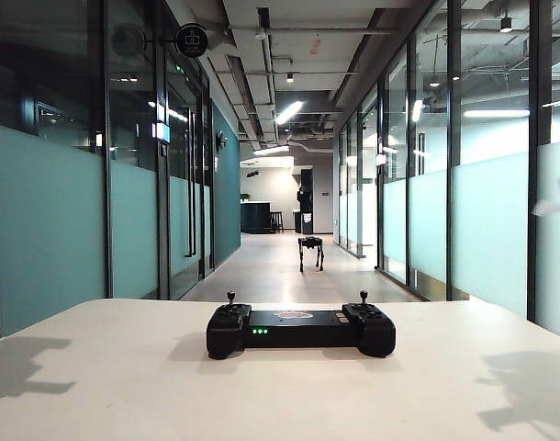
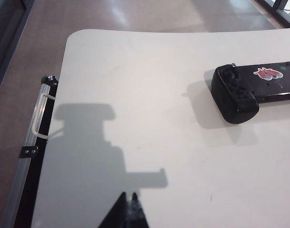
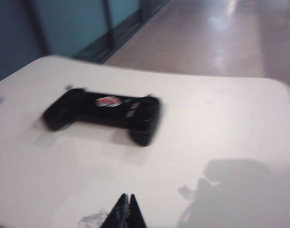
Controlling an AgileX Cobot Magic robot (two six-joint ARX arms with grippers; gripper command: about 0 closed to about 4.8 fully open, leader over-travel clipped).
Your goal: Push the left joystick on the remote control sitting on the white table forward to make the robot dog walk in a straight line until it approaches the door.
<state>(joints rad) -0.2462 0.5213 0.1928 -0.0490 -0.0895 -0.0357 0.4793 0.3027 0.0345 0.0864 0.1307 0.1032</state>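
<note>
A black remote with a reddish logo and green lights lies flat on the white table, its left joystick upright; the robot dog stands down the corridor beyond. Both the left gripper and right gripper hang above the table, well short of the remote, fingers pressed together, the left empty, the right holding a thin, crumpled whitish piece.

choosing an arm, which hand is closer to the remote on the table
Right, probably, but narrowly. The right hand hovers short of the remote's right handle; the left hand sits farther off its left end.
</note>
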